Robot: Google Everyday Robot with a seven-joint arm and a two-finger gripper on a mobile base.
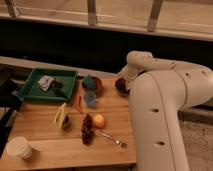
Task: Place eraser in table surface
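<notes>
My gripper (123,80) is at the end of the white arm, lowered over the round dark maroon bowl (119,87) at the back right of the light wooden table surface (45,131). The gripper's end and the arm cover only the bowl's right edge. The eraser does not show as a separate thing at the gripper; it is hidden or too small to pick out there.
A green tray (29,86) with dark and grey items stands at the back left. Mid-table are a teal block (89,81), blue cup (90,99), red chili (79,103), yellow item (60,115) with a small dark chunk (66,123), orange (99,120), dark grapes (87,130), fork (113,139). A white cup (19,147) is front left. The arm's body (165,125) covers the table's right side.
</notes>
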